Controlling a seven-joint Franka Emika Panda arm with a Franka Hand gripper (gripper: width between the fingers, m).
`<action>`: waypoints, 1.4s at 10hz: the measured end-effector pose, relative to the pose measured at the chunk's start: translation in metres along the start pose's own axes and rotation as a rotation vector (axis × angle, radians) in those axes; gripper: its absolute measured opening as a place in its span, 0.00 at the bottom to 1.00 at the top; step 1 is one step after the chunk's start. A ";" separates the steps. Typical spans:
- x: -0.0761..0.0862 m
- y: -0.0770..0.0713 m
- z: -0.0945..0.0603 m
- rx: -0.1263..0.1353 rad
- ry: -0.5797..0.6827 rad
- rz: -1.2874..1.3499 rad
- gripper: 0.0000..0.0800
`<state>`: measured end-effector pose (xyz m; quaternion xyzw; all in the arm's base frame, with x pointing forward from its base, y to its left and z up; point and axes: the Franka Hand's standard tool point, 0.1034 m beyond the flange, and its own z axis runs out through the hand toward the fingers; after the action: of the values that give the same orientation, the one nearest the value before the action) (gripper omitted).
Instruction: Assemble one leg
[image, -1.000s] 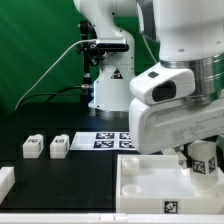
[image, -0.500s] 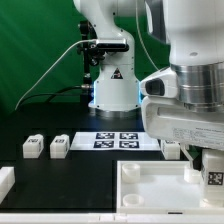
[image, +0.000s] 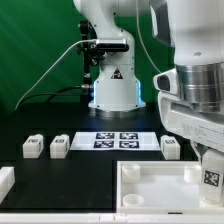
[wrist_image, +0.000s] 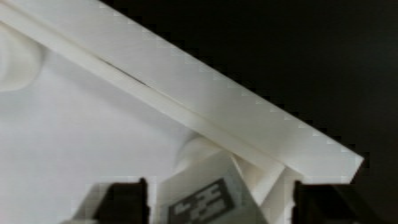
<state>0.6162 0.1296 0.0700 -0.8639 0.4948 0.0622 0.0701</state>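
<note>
My gripper (image: 208, 172) is shut on one leg (image: 209, 179), a small white block with a black-and-white tag. It holds the leg over the right corner of the white rimmed tray (image: 150, 187) in the exterior view. In the wrist view the leg (wrist_image: 222, 195) sits between the two dark fingers (wrist_image: 121, 202), close to the tray's raised rim (wrist_image: 214, 90). Three more legs stand on the black table: two at the exterior view's left (image: 33, 147) (image: 59, 147) and one beside the marker board (image: 171, 147).
The marker board (image: 118, 139) lies behind the tray. The robot's white base (image: 112, 85) stands at the back. A white block (image: 5, 180) sits at the left edge of the exterior view.
My gripper has moved to the exterior view's right and slightly down with the leg in it, uncovering the leg beside the marker board.
</note>
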 end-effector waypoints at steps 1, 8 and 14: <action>0.000 0.000 0.000 0.000 0.000 -0.001 0.48; -0.003 -0.005 -0.012 -0.025 -0.006 -0.451 0.81; 0.002 -0.008 -0.016 -0.040 0.072 -1.207 0.81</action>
<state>0.6248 0.1286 0.0863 -0.9948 -0.0821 -0.0086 0.0601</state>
